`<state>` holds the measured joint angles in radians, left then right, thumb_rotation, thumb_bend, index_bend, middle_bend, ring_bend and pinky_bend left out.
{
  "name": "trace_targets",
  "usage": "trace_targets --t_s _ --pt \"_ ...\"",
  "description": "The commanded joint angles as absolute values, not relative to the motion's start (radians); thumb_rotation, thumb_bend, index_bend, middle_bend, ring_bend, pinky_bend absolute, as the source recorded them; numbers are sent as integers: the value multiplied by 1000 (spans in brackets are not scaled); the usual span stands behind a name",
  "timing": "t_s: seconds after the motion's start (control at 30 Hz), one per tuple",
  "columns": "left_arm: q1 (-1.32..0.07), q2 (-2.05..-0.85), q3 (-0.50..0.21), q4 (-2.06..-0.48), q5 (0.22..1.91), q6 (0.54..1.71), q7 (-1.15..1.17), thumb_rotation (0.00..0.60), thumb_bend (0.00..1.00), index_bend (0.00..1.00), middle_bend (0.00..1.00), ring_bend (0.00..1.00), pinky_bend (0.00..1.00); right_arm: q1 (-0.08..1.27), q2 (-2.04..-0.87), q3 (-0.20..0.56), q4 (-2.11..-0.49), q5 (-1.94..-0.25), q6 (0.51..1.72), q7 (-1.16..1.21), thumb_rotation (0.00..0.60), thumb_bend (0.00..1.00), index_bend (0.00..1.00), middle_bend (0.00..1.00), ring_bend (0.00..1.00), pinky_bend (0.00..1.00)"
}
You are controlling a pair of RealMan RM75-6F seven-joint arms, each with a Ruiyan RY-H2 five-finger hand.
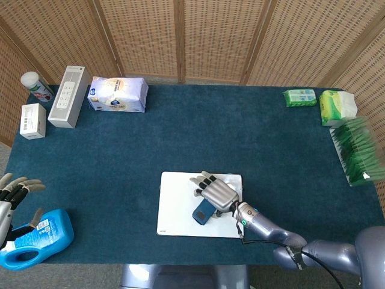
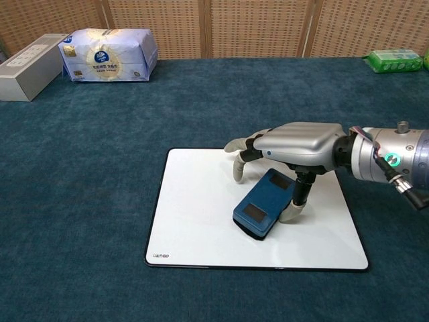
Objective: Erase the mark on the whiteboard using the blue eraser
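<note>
Under your right robot hand (image 2: 295, 151) the eraser (image 2: 263, 212) sits loosely pinched on the whiteboard (image 2: 194, 221); tilt and it slips free.

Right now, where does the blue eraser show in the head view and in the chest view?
Head view: blue eraser lower centre, on the whiteboard, partly under the right hand.
Chest view: blue eraser centre, lying on the whiteboard.
Shared landmark: the white tissue pack at the table's far left.
</note>
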<state>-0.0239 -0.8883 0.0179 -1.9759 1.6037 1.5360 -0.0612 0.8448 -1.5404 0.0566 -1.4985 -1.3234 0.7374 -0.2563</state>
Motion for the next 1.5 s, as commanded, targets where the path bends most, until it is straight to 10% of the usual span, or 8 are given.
trace_targets --t_s 0.03,1.5 --pt "-25 -889 18 -1976 1602 1534 -61 600 496 287 274 186 2 847 -1543 57 -1494 -1322 734 -254 600 0 255 1 0 0" --pt "-31 -907 15 -1952 1586 1519 -73 600 495 287 274 187 1 864 -1463 41 -1567 -1301 723 -334 600 0 374 13 0 0"
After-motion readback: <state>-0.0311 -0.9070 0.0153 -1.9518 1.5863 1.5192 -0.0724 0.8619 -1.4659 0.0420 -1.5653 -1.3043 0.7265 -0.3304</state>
